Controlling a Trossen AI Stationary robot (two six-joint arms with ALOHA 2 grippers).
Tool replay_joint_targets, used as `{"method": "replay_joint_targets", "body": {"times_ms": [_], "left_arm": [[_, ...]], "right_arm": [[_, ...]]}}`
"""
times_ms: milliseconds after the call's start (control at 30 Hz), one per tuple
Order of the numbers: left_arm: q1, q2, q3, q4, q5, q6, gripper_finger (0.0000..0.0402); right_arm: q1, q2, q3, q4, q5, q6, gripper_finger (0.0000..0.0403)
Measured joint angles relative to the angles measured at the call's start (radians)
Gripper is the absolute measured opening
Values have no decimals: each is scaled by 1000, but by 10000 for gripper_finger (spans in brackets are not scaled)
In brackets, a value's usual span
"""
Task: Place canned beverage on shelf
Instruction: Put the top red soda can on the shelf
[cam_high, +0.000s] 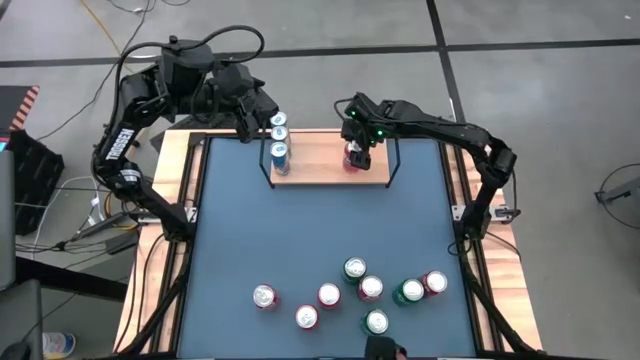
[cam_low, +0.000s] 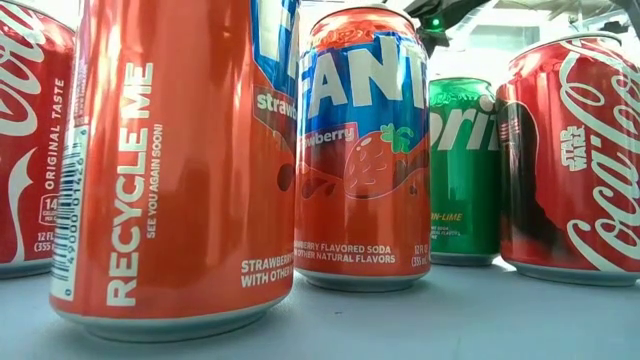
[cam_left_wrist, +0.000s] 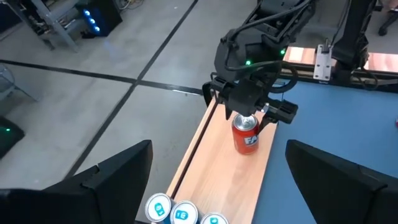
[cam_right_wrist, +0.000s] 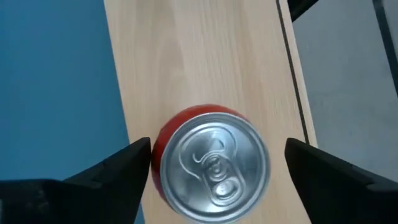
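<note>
The shelf (cam_high: 330, 165) is a light-wood board with black wire ends, lying at the far edge of the blue table. A red can (cam_high: 352, 157) stands upright on the shelf's right part (cam_right_wrist: 199, 56). My right gripper (cam_right_wrist: 217, 149) hangs open just above it, pointing steeply down. One finger stands on either side of the can's top (cam_right_wrist: 214, 165). Three blue-topped cans (cam_high: 279, 135) stand in a row at the shelf's left end. My left gripper (cam_left_wrist: 219, 144) is open and raised behind the shelf's left end, above those cans (cam_left_wrist: 180, 211).
Several red and green cans (cam_high: 355, 290) stand in a loose cluster on the near part of the table. They fill the low view (cam_low: 360, 150). The blue surface between them and the shelf is bare (cam_high: 320, 230). A wooden rim (cam_high: 172, 180) borders the table.
</note>
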Motion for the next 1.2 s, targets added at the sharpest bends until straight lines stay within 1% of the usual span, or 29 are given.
{"method": "replay_joint_targets", "body": {"times_ms": [267,433,667,933,1200], "left_arm": [[0,0,0,0,0,19,353],[0,0,0,1,0,28,353],[0,0,0,-1,0,35,353],[0,0,0,-5,1,39,353],[0,0,0,-6,0,57,353]], "right_arm": [[-15,0,0,-10,0,1,268],[-38,-1,0,-10,-2,1,235],[-114,-1,0,-8,-4,-12,234],[-205,-1,0,12,-10,-117,234],[-275,-1,0,9,-60,-168,234]]}}
